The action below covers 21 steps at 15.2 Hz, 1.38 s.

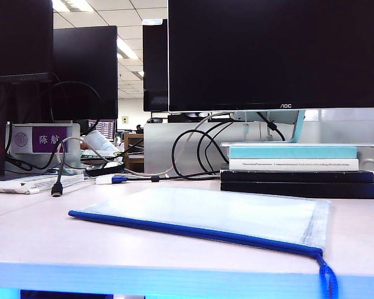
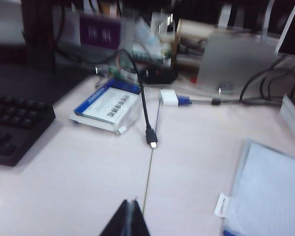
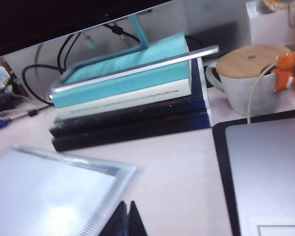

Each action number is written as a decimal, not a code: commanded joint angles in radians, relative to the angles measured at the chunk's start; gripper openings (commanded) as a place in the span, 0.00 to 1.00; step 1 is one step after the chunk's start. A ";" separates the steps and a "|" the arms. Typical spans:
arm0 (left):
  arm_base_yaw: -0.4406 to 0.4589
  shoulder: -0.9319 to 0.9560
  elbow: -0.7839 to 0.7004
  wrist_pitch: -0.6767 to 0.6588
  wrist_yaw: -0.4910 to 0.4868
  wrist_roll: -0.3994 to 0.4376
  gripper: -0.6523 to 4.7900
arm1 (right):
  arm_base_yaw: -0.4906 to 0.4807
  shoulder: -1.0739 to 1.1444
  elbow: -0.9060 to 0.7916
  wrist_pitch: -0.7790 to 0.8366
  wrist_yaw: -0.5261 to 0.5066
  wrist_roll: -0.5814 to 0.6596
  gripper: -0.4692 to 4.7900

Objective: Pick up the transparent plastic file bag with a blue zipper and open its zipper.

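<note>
The transparent plastic file bag [image 1: 218, 215] lies flat on the pale surface [image 1: 37, 240], near the front edge and a little right of the middle. The blue zipper [image 1: 193, 232] runs along its near long edge from left to right, and its blue looped cord pull [image 1: 327, 280] hangs over the surface's front edge at the right end. Nothing touches the bag.

Just behind the bag on the right stands a stack of books [image 1: 296, 169], two dark ones at the bottom, a white one above and a light blue one on top. A large dark monitor [image 1: 274, 53] stands over the stack at the far side. To the far left a black cable plug [image 1: 57, 189] hangs just above the surface beside a flat booklet [image 1: 34, 182].

The left gripper [image 2: 132, 214] hovers above the bare surface left of the bag, its dark fingers [image 2: 123, 221] pressed together with nothing between them; a corner of the bag [image 2: 270, 191] shows off to its side, well apart. A black keyboard [image 2: 12, 125] lies at the far left.

The right gripper [image 3: 128, 216] hovers close by the bag's right end [image 3: 54, 194], fingers pressed together and holding nothing. Beyond it lie the book stack [image 3: 132, 105], a mug with a wooden lid [image 3: 250, 78] and a grey laptop [image 3: 265, 167]
</note>
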 commanded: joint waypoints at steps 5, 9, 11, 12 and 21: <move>-0.002 0.497 0.387 0.031 0.346 0.250 0.11 | 0.000 0.422 0.376 -0.011 0.021 -0.057 0.08; -0.031 0.598 0.431 -0.011 0.379 0.360 0.18 | -0.004 0.850 0.650 -0.092 -0.229 -0.118 0.08; -0.104 0.632 0.431 0.010 0.370 0.383 0.26 | -0.042 1.005 0.728 -0.117 -0.333 -0.119 0.08; -0.135 0.656 0.431 0.028 0.368 0.383 0.28 | -0.066 1.075 0.755 -0.120 -0.392 -0.118 0.08; -0.371 0.840 0.431 0.150 0.258 0.366 0.47 | -0.217 1.562 0.805 -0.132 -0.766 -0.073 0.37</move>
